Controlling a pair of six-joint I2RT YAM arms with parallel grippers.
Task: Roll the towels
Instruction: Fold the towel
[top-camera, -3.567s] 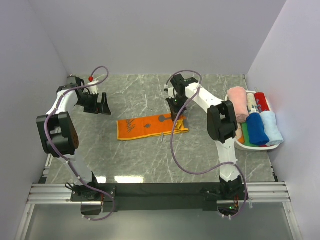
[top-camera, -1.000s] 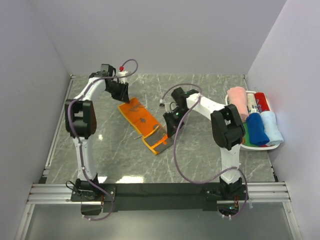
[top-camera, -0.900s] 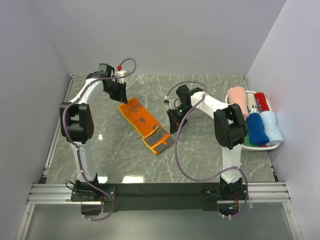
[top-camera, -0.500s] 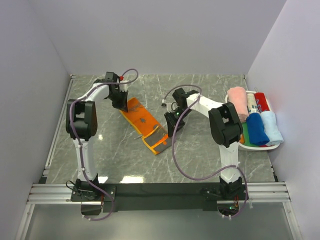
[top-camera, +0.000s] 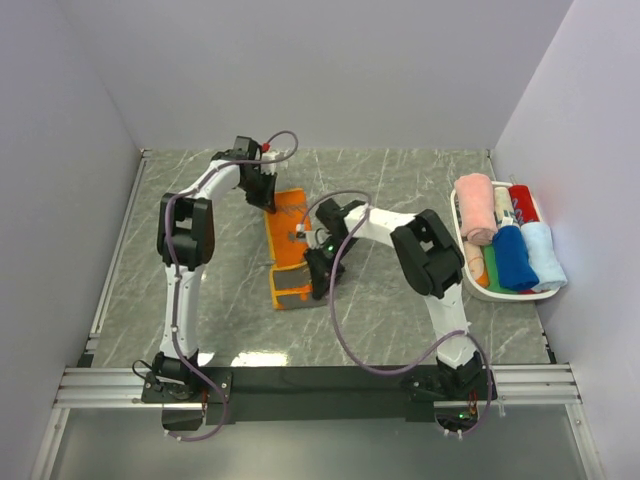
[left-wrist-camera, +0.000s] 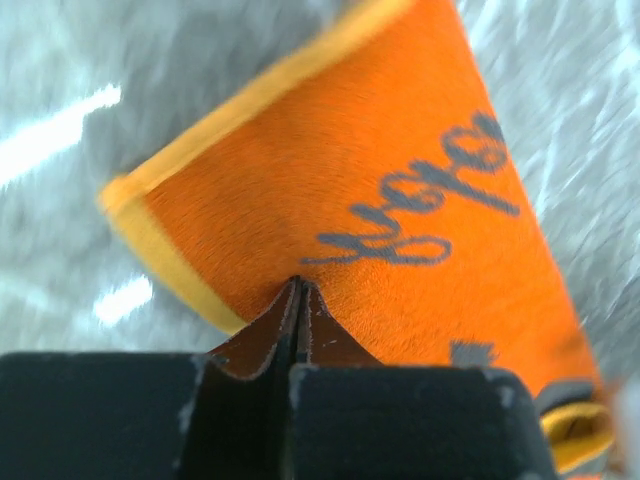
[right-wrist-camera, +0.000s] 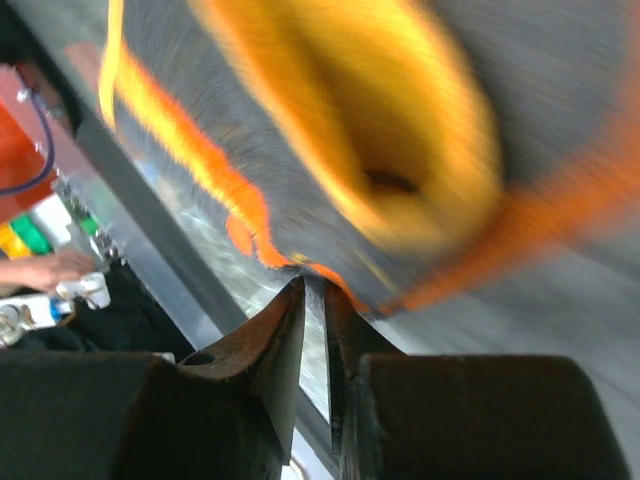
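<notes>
Top external shows the orange towel (top-camera: 288, 250) stretched lengthwise on the table (top-camera: 400, 180) between your two grippers. Nearest you, the right gripper (top-camera: 316, 272) sits at the towel's near end, on its right edge. In the right wrist view its jaws are almost together, with grey-backed cloth and orange hem bunched at the tips. It seems to be pinching the hem, though the blur leaves that uncertain. Farther out, the left gripper (top-camera: 264, 192) is clamped tight on the far end, and the left wrist view shows the lettered orange face spreading away from its closed tips. To do this step well, hold the strip taut and flat between the two grips and square both ends before you release. Then start the roll from one end with even pressure, so it doesn't cone. Well off to the right gripper's right, the basket (top-camera: 505, 296) holds the rolled towels (top-camera: 512, 258)
</notes>
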